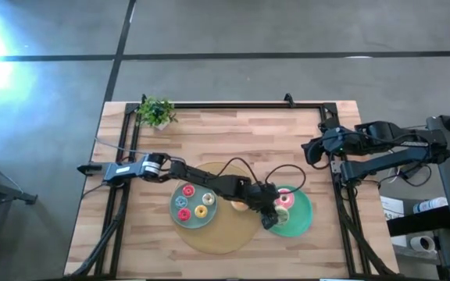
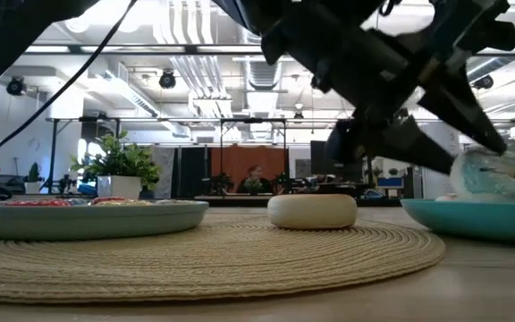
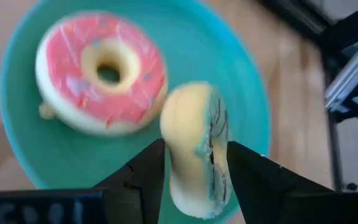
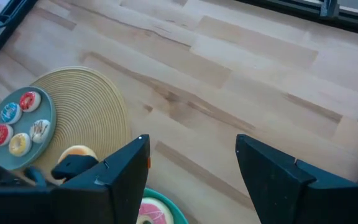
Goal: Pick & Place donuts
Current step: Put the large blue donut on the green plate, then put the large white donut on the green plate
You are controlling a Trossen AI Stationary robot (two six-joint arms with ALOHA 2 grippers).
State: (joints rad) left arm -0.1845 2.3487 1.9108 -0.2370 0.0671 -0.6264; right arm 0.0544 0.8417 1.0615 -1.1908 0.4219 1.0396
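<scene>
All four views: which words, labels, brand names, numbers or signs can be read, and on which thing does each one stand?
No text can be read in any view.
Pale marks on the dark body of the left gripper, in the left wrist view: too blurred to read.
The pink-iced donut and the round teal plate under it: no writing.

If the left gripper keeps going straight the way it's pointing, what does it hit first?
Probably the green plate. The left gripper points down at it with a pale donut on edge between its fingers; the pink donut lies just beside that line.
</scene>
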